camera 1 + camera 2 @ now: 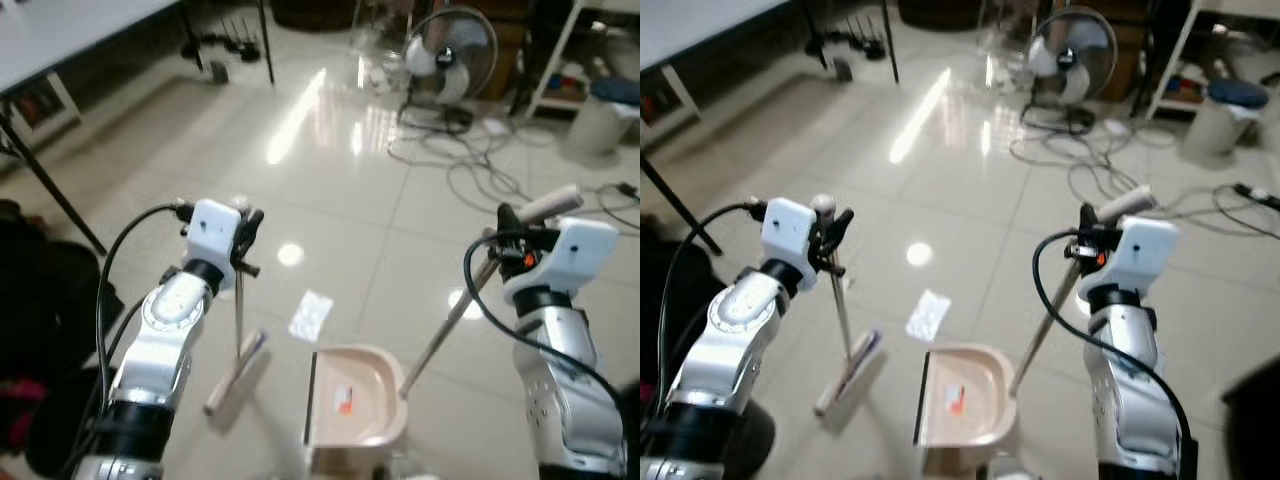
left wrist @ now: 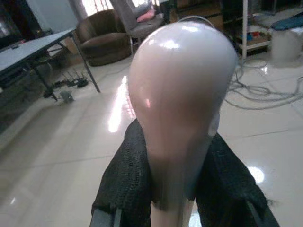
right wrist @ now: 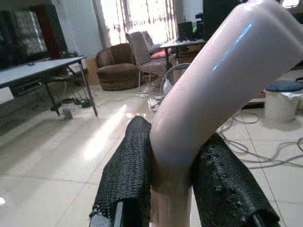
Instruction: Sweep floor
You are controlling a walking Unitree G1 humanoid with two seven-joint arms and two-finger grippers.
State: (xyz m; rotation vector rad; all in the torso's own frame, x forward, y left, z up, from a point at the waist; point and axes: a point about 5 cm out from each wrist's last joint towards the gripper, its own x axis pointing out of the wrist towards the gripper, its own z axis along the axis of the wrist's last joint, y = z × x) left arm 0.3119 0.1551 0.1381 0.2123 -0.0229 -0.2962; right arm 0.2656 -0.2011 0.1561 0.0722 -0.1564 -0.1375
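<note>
Currently my left gripper (image 1: 243, 232) is clamped on the broom (image 1: 238, 350) at its rounded handle top, my right gripper (image 1: 508, 235) pinching the dustpan (image 1: 355, 405) handle. Both look light, stiff and smooth pale plastic, probably slippery, low in the frame's centre near a scrap of paper (image 1: 311, 314).

Two silver metallic arms, segmented, with rounded polished joint housings and dark bands between sections. Each wrist carries a boxy white camera module. Black cable loops out from left arm (image 1: 160, 340) up to its wrist module; similar black cable arcs beside right arm (image 1: 555, 370). Small orange-red light glows at right wrist. Fingers (image 3: 128, 175) are black with coarse knurled, mesh-like pad texture, same on left fingers (image 2: 125, 179).
</note>
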